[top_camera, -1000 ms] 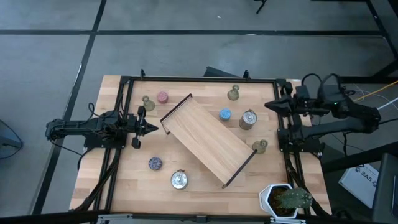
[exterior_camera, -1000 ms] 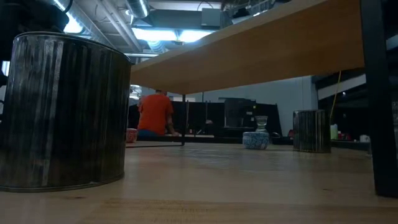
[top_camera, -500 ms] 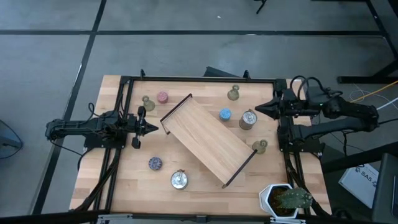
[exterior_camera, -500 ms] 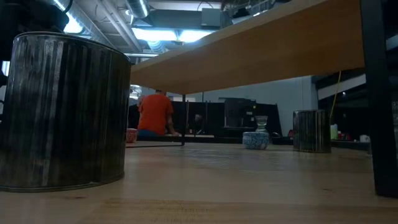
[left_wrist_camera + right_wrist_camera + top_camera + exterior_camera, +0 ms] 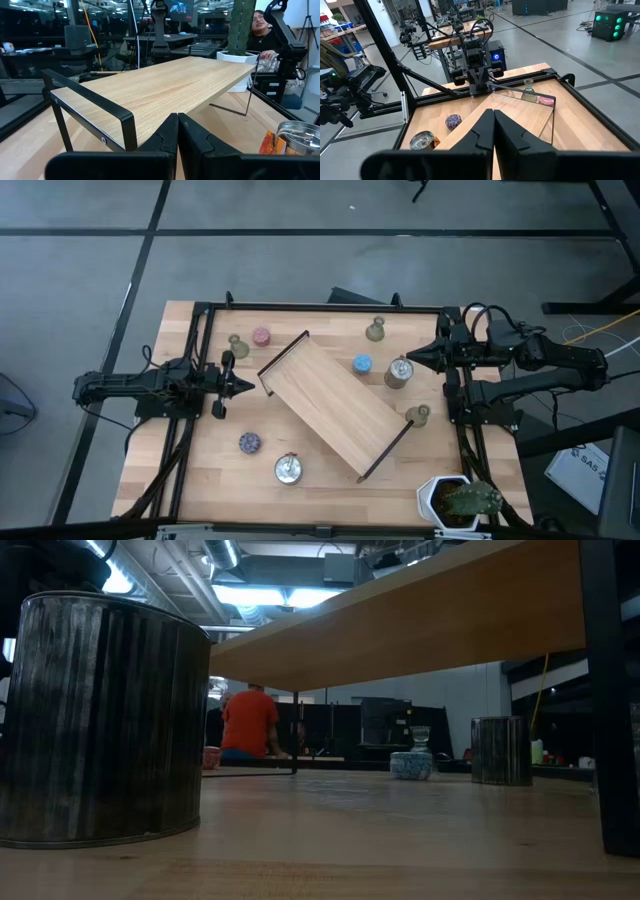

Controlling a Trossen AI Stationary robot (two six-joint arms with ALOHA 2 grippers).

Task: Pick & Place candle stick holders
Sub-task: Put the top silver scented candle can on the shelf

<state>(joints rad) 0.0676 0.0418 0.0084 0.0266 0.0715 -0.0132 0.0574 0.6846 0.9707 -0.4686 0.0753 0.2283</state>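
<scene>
My right gripper (image 5: 410, 358) is shut and empty, high over the table, well above the level of a round silver holder (image 5: 398, 372). My left gripper (image 5: 245, 387) is shut and empty at the table's left, pointing at the wooden tray (image 5: 335, 406). A blue holder (image 5: 362, 364) stands by the tray's far side. Olive-green holders stand at the far left (image 5: 237, 345), far middle (image 5: 375, 330) and right (image 5: 418, 415). The pink holder (image 5: 261, 336), the purple holder (image 5: 249, 442) and a second silver holder (image 5: 289, 469) stand on the table's left half.
The long tray lies slantwise across the table's middle on thin black legs (image 5: 294, 730). A potted plant (image 5: 460, 500) stands at the near right corner. Black frame rails (image 5: 195, 410) run along both sides. A person in an orange shirt (image 5: 248, 723) is beyond the table.
My right gripper has moved toward the table's left edge, out over the table toward the silver holder by the tray. The holders and the tray have stayed where they were.
</scene>
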